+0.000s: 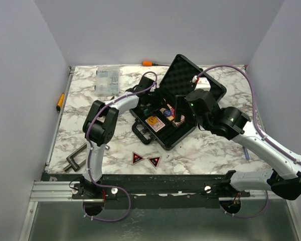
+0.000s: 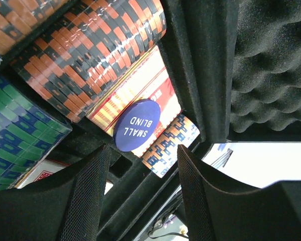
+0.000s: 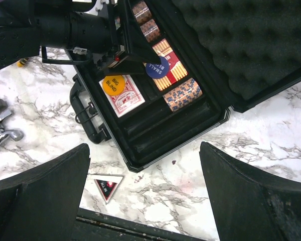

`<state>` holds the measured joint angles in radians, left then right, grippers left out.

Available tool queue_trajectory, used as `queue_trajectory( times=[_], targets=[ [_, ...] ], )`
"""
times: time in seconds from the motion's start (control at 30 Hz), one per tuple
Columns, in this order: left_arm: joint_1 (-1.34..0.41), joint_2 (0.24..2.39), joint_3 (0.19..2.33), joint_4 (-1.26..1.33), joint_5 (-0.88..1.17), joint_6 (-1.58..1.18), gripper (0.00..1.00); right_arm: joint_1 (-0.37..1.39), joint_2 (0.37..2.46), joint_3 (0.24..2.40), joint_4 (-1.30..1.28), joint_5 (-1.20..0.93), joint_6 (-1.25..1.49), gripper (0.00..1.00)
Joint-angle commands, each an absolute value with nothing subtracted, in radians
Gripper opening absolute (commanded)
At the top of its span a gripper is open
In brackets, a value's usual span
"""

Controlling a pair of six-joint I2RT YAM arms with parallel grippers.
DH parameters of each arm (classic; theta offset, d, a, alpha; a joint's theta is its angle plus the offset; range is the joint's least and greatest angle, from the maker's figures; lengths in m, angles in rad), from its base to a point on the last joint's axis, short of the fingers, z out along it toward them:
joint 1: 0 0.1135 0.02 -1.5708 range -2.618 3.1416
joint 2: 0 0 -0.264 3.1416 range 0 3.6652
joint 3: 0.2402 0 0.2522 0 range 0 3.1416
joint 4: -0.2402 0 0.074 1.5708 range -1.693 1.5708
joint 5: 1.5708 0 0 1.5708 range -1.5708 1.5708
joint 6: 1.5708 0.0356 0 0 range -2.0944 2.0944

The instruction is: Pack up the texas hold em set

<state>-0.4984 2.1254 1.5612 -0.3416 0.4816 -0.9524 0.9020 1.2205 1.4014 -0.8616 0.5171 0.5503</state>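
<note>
Fingers (image 2: pixel 85 201) of the left gripper (image 2: pixel 143 153) are recorded as parted, with nothing clasped between them.

- **Small blind button (image 2: pixel 136 124), blue:** found just beyond the fingertips, nearer the finger on the left of the wrist view. It is laid flat on a red and yellow card deck (image 2: pixel 140 83) inside the briefcase (image 3: pixel 140 153).
- **Blue and orange chip stack (image 2: pixel 173 143):** lodged in its slot just past the gap between the fingers, beside the button.
- **Orange and black chip stack (image 2: pixel 90 50):** laid farther beyond the fingertips.
- **Blue and green chip stack (image 2: pixel 20 130):** laid off to the left finger's side.
- **Foam lining (image 2: pixel 271 65):** belongs to the raised lid and is noted past the other finger.

Fingers (image 3: pixel 45 196) of the right gripper (image 3: pixel 144 146) are held wide apart and empty above the case's near corner.

- **Big blind button (image 3: pixel 114 84), orange:** listed beyond the fingers, on a red-backed deck (image 3: pixel 128 100).
- **Red-black triangle (image 3: pixel 108 186):** seen between these fingers on the marble table (image 3: pixel 180 191), outside the case.
- **Second triangle (image 1: pixel 138 158):** shown just beside the first in the top view.
- **Clear organiser box (image 1: pixel 107 80):** set well apart, at the table's far side.
</note>
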Motion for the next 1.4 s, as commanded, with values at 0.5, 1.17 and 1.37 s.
queue_trajectory(
  times=[0.5, 1.17, 1.37],
  targets=[
    [-0.506, 2.114, 1.593, -0.357, 0.536, -0.99, 0.57, 0.904, 1.25, 1.422, -0.877, 0.482, 0.603, 0.93],
    [-0.505, 2.143, 1.588, -0.345, 0.514, -0.981, 0.57, 0.904, 1.255, 1.421, -0.896, 0.483, 0.652, 0.93],
    [-0.514, 2.176, 1.63, -0.329, 0.526, -1.026, 0.57, 0.904, 1.262, 1.421, -0.897, 0.488, 0.646, 0.93]
  ],
)
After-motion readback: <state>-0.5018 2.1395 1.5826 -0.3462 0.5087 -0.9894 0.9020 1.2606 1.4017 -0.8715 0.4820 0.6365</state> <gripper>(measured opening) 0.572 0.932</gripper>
